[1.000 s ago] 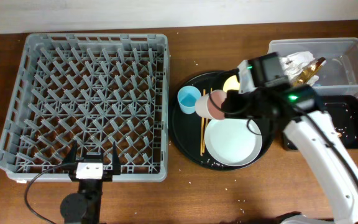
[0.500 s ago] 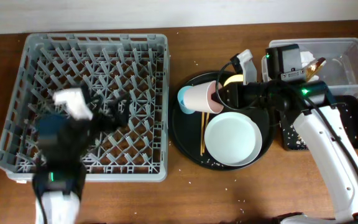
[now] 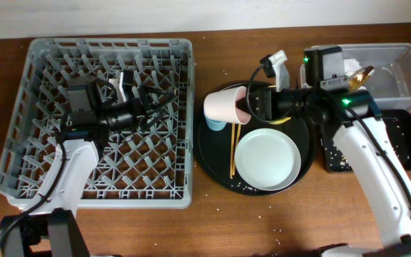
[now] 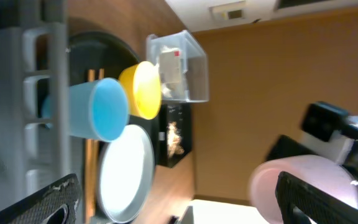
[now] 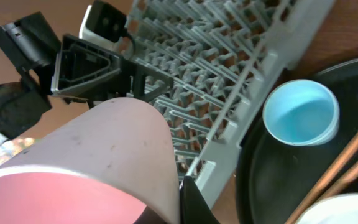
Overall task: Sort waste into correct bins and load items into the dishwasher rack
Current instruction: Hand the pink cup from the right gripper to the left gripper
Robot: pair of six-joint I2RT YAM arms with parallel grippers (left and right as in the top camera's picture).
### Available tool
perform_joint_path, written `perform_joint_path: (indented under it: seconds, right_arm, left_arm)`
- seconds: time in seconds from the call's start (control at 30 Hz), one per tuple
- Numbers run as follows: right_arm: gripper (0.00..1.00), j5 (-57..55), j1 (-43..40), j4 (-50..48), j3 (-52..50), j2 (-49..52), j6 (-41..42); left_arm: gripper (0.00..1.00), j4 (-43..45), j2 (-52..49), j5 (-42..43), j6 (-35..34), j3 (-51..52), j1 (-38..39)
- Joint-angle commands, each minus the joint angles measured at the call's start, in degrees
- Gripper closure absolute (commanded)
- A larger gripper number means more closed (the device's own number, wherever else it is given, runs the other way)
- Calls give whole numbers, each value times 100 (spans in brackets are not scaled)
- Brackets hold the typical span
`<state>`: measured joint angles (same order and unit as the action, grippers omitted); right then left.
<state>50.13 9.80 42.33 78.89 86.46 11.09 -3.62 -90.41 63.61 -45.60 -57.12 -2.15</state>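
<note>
Holding the pink cup (image 3: 223, 106) sideways in my right gripper (image 3: 247, 107), jaws clamped on its rim.
It hangs at ten o'clock of the tray (image 3: 209, 153); my left gripper (image 3: 166, 107) gapes wide over the rack (image 3: 41, 178).

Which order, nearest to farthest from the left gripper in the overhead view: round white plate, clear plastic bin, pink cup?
1. Pink cup, just right of the left gripper.
2. Round white plate, lower right.
3. Clear plastic bin, far right.

Left arm (image 3: 73, 163): white link shell, black joints, lower left. Right arm (image 3: 377, 175): same white shell, black motor housings, green light (image 3: 343, 101).
</note>
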Motion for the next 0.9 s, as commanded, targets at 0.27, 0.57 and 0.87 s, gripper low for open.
perform_joint_path:
  seconds: [0.27,0.57,0.87]
  right_arm:
    - [96,1097,763,-1613,39,1043,435]
    - [96,1067,1268,-3080,39,1615,940]
    - [96,435,1683,-3536,39,1838,1064]
  left_arm:
    - [11,444,9,1318,-1290,-111,13]
    - [10,446,9,1915,-1290,-111,13]
    - [17,446,11,2111,-1285,-111,13]
